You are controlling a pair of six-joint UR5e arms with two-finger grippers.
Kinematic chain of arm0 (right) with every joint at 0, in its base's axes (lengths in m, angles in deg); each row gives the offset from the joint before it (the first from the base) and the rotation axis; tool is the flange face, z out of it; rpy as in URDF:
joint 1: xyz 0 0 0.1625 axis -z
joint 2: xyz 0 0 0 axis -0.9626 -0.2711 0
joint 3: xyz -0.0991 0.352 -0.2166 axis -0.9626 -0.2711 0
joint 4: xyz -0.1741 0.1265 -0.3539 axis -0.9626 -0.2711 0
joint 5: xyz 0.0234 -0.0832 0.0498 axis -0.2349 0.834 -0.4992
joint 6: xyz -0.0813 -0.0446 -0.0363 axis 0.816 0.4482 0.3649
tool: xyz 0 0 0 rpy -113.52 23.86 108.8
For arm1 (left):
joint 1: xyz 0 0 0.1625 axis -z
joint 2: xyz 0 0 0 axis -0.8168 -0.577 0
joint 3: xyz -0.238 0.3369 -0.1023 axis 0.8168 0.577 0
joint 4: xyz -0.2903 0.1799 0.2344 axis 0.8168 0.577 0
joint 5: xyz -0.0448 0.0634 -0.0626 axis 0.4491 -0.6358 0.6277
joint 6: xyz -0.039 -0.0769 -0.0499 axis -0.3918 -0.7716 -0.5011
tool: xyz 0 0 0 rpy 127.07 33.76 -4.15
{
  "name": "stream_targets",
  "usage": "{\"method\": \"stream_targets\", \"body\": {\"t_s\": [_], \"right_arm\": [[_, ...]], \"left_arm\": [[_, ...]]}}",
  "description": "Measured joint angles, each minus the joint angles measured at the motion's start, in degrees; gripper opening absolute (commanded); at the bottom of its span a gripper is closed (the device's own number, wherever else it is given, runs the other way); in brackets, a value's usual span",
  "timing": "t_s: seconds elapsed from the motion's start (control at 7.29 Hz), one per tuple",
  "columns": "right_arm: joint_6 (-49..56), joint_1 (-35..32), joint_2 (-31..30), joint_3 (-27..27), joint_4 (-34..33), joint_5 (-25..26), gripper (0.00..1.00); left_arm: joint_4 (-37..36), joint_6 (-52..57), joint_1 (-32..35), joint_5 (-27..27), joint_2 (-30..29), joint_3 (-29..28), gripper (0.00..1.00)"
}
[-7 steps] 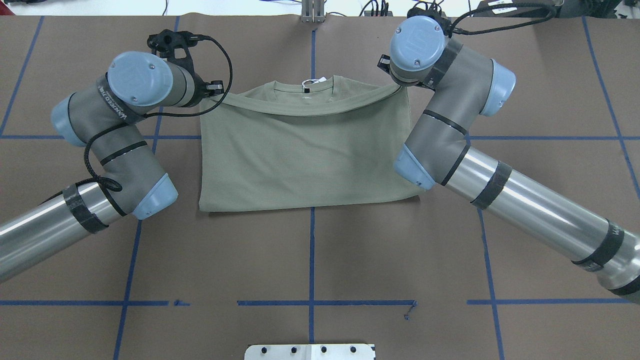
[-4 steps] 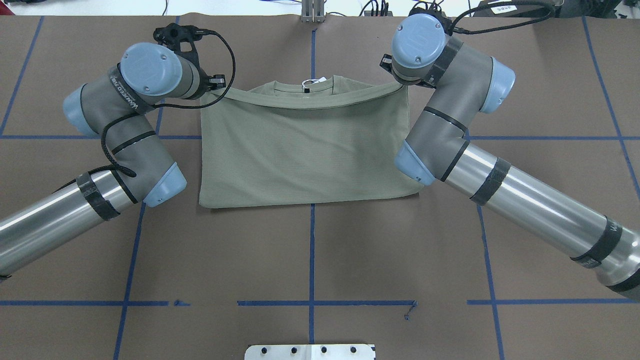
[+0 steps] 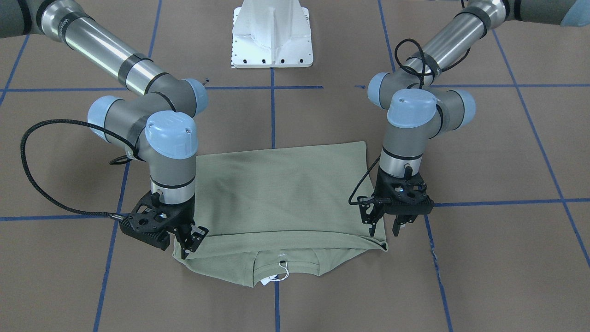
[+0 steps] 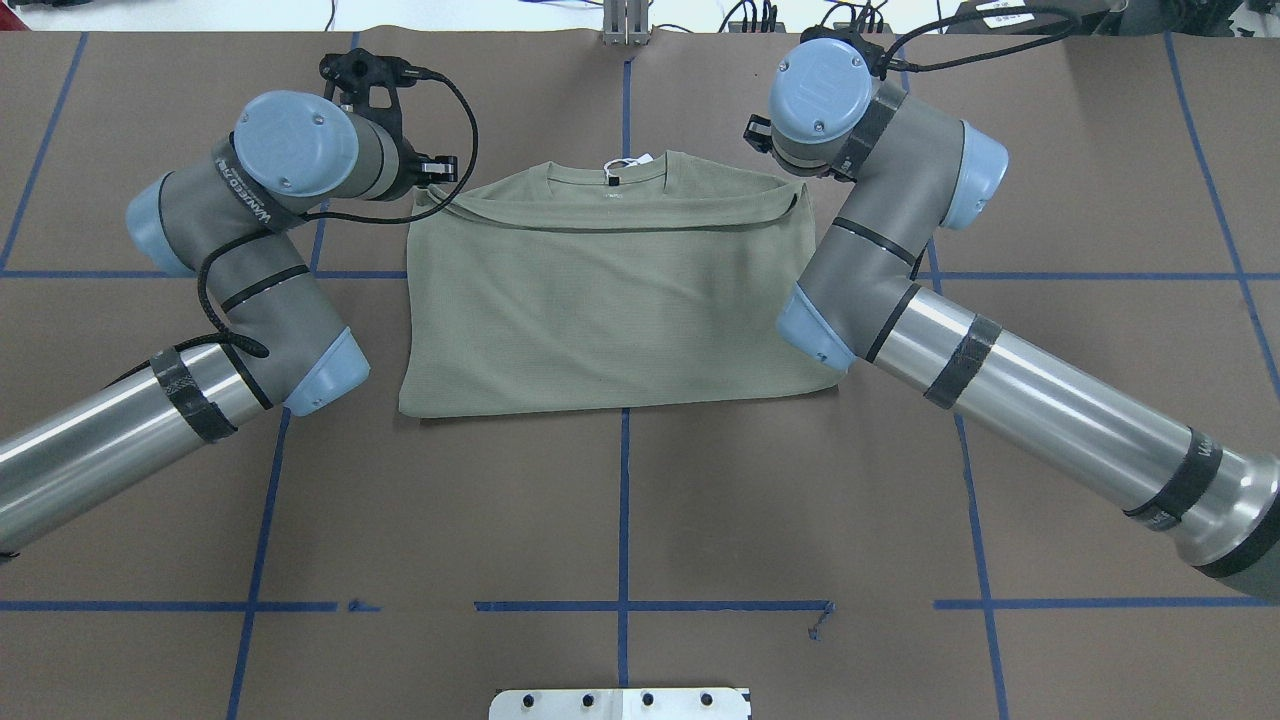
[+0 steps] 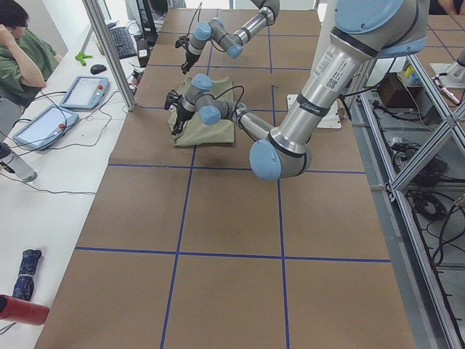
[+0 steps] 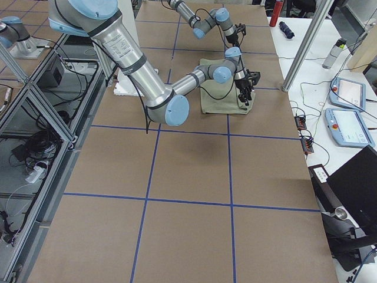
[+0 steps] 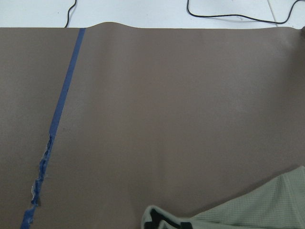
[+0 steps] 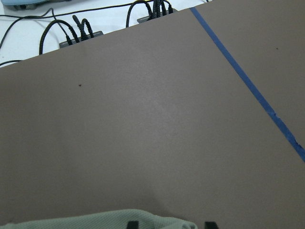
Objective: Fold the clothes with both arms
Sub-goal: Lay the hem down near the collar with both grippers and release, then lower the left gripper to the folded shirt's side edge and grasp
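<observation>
Okay, the sage-green knit shirt lies flat on the brown worktop between the arms. It is doubled over, with the top layer's edge just short of the neckline and the white hang tag. I judge it light, limp and a bit stretchy, so it'll sag between grips. I'd pinch both outer corners of one edge together, through all layers. At one corner the right gripper has its jaws spread and holds nothing; its wrist view shows parted fingertips at the cloth. From the front the left gripper looks parted, and its wrist view has the fingertips apart at the hem, so it holds nothing either. Overhead hides both grippers under the wrists but gives the full outline.
</observation>
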Motion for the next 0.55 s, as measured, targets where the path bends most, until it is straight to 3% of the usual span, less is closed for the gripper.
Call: {"method": "stream_targets", "body": {"t_s": [0.41, 0.55], "right_arm": [[6.20, -1.18, -4.43, 8.22, 0.16, -5.43, 1.00], [6.51, -1.22, -5.26, 9.69, 0.14, -5.76, 1.00]], "left_arm": [[5.23, -0.63, -0.96, 6.02, 11.06, 12.96, 0.96], [7.93, -5.18, -2.73, 6.99, 15.16, 16.23, 0.82]]}}
